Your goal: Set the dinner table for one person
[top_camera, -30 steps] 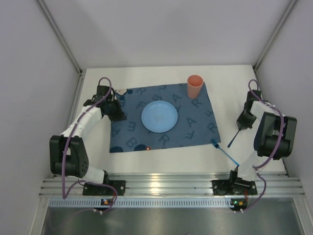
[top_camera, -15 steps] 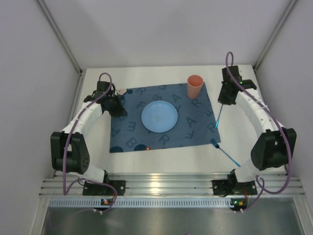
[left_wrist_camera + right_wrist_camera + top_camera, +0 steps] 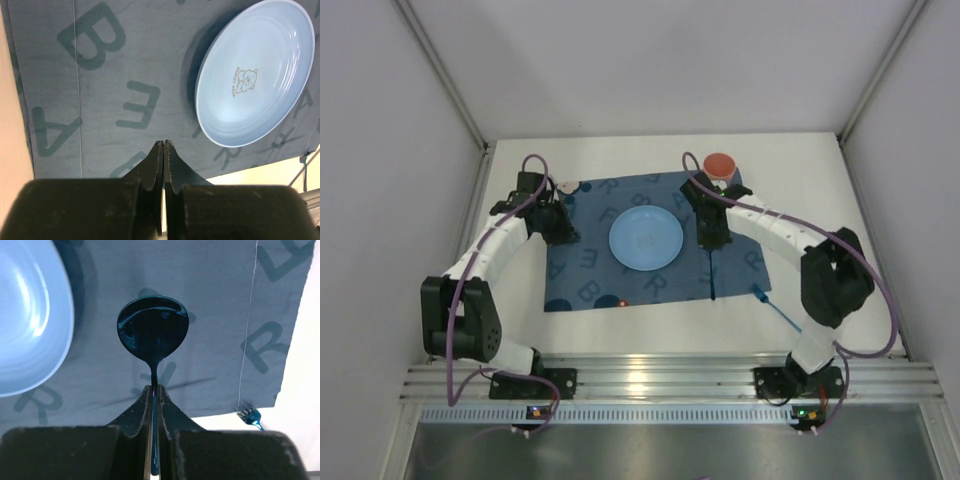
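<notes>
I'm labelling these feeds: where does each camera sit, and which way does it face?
Top external: fixed above and behind the arms, looking down on the dinner table; both arms and bases show.
Left wrist: on the left arm, facing down at placemat and plate; the shut left gripper shows.
Right wrist: on the right arm, facing down; the right gripper pinches a spoon.
Shared: all three show plate and placemat.

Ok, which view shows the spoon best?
Right wrist: the spoon sits in the centre, bowl clear, handle clamped in the right hand. Top external shows only a thin dark line; left wrist doesn't show it.
</notes>
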{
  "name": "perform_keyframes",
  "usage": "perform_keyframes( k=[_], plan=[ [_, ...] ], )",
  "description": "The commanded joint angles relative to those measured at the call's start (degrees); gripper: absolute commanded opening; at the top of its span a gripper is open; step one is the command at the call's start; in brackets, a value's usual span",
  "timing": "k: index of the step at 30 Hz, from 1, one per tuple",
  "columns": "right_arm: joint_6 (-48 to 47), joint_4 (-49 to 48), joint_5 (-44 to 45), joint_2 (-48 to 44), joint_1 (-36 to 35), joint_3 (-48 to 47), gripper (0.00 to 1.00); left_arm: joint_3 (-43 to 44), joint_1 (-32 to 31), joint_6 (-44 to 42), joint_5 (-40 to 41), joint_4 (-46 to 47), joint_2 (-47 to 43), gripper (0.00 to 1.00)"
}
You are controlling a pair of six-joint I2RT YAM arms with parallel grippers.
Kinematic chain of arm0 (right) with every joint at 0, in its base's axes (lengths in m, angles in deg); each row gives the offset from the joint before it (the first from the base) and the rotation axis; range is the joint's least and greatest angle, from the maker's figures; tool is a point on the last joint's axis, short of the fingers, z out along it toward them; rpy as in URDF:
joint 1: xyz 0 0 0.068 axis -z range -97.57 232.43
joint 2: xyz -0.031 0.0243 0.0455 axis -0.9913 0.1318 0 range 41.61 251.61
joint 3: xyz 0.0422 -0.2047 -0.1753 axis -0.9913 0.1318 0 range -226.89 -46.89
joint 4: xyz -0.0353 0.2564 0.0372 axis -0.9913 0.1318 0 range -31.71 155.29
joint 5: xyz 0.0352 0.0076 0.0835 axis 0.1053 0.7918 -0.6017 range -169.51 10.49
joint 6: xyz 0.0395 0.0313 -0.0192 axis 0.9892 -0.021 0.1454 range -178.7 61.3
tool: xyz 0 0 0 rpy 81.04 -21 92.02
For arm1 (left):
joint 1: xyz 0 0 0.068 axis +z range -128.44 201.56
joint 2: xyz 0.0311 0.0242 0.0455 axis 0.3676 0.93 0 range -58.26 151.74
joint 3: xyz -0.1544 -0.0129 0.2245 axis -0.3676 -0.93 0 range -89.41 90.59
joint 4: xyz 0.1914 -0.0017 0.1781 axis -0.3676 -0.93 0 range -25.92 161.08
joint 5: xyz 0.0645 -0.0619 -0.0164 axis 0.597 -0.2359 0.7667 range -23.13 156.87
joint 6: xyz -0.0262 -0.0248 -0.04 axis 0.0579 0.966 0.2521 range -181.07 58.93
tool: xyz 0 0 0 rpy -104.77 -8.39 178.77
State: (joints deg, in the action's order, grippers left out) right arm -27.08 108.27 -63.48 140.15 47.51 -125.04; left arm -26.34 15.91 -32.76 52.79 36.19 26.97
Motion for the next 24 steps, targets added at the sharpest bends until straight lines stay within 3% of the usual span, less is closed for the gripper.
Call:
perform_keyframes(
  k=[1,13,15,17,20,24],
  plan=[
    [-0.41,-2.60,3.56,4.01,-0.15,-5.42,0.00,-0.84,0.20,-1.07,0.02,0.09,-3.05,0.00],
    [-4.55,-3.22,6.91,15.54,0.46,-14.57,0.00,-1.54,0.20,-0.72,1.87,-1.58,-6.83,0.00],
    [-4.81,-3.31,7.26,16.33,0.46,-14.58,0.16,-1.98,0.20,-0.54,1.96,-1.49,-7.27,0.00],
    [-4.90,-3.48,7.35,17.03,0.46,-14.58,0.39,-2.25,0.20,-0.46,1.78,-1.49,-7.36,0.00],
    [-5.07,-3.48,7.52,16.95,0.46,-14.49,0.46,-2.16,0.20,-0.28,1.61,-1.49,-7.18,0.00],
    [-5.34,-1.91,8.66,11.95,0.29,-11.69,0.46,-1.72,0.20,-0.37,1.87,-1.93,-7.27,0.00]
  ],
)
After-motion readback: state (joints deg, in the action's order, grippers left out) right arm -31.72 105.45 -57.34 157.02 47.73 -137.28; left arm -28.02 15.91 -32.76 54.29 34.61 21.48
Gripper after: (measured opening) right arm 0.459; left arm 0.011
